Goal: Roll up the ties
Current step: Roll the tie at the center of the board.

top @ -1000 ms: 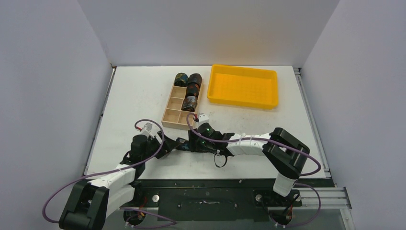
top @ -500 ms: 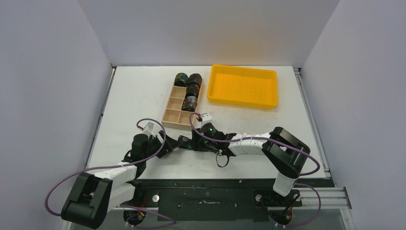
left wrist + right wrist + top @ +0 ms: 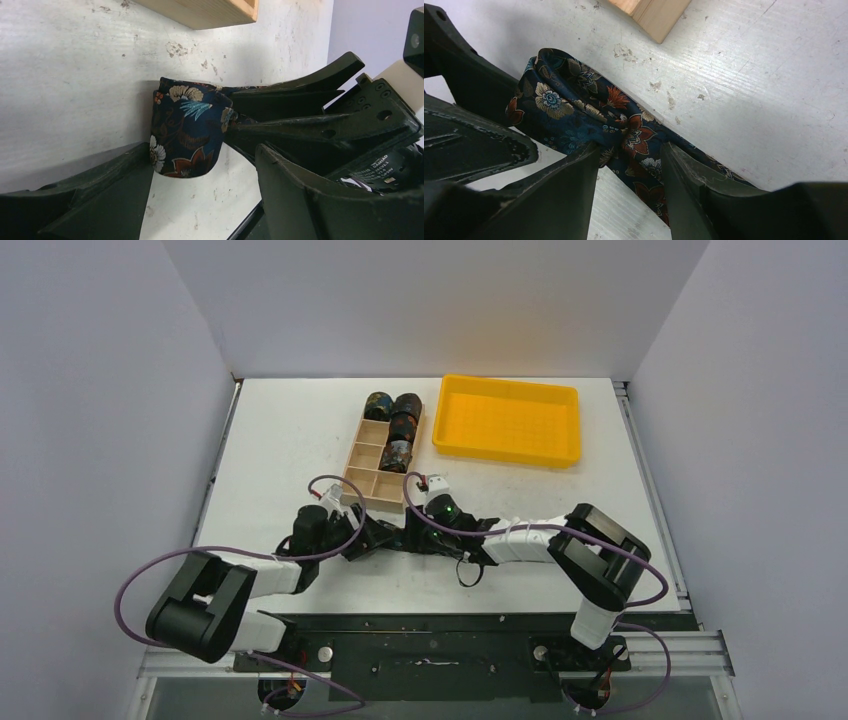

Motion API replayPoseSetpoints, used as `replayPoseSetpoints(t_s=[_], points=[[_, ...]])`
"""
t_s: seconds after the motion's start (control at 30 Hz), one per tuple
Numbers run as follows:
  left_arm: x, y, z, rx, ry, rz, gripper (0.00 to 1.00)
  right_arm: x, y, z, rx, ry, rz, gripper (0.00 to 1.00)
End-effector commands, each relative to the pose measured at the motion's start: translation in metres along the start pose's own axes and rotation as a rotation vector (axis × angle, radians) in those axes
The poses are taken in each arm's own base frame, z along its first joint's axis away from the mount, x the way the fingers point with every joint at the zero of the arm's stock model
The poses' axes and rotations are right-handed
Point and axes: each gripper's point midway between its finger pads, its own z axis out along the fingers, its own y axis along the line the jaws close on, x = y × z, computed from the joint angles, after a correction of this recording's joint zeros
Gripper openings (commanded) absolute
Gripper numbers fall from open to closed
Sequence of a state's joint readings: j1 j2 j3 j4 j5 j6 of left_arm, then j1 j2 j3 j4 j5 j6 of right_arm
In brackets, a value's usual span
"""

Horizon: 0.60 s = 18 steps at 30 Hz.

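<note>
Motion over the last second is nearly all on my left side; the left gripper [image 3: 202, 150] has swung forward and inward across the table [image 3: 290, 440], so that it now meets the right gripper [image 3: 630, 149] nose to nose just in front of the wooden box [image 3: 360, 480]; the right one has crept a little to the right. Between them lies the tie [image 3: 187, 132] I am working on, down on the table, near the box corner but not touching it. Its end is turned over into a short, loose loop, and the left jaws stand wide on either side of that loop; one finger touches the fabric, the other is clear of it, so I read that claw as open and holding nothing. The right jaws have been narrowing and now stand about half open over the flat strip just behind the loop; the cloth lies between the parted fingers, so I don't take that as a grip yet. To me this means the roll is only just started, and the left side looks placed to take the loop over. Several rolled ties [image 3: 404, 426] already sit in the box's far compartments; the yellow tray [image 3: 505, 452] stands beside the box, well apart from the work.
</note>
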State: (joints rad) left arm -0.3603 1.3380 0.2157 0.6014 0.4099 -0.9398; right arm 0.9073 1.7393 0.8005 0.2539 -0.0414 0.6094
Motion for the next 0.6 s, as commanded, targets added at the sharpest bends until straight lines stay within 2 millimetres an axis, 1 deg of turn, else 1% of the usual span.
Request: replayPoseSetpoints(t_s=[0.0,0.13,0.27,0.37,0.5,0.57], points=[[-0.012,-0.012,0.010,0.031,-0.024,0.041,0.70,0.020,-0.021,-0.005,0.049,0.065,-0.013,0.49],[-0.016,-0.002,0.008,-0.006,-0.050,0.038,0.68,0.020,-0.022,-0.005,0.049,0.064,-0.015,0.48],[-0.018,-0.002,0.009,-0.007,-0.049,0.061,0.65,0.021,-0.020,-0.005,0.040,0.065,-0.013,0.47],[-0.018,-0.006,0.012,0.021,-0.039,0.072,0.56,0.021,-0.020,-0.004,0.036,0.067,-0.011,0.47],[-0.016,-0.011,0.016,0.060,-0.022,0.075,0.39,0.018,-0.016,-0.005,0.024,0.065,-0.011,0.47],[-0.014,-0.014,0.017,0.074,-0.017,0.086,0.29,0.017,-0.013,-0.006,0.018,0.062,-0.011,0.47]])
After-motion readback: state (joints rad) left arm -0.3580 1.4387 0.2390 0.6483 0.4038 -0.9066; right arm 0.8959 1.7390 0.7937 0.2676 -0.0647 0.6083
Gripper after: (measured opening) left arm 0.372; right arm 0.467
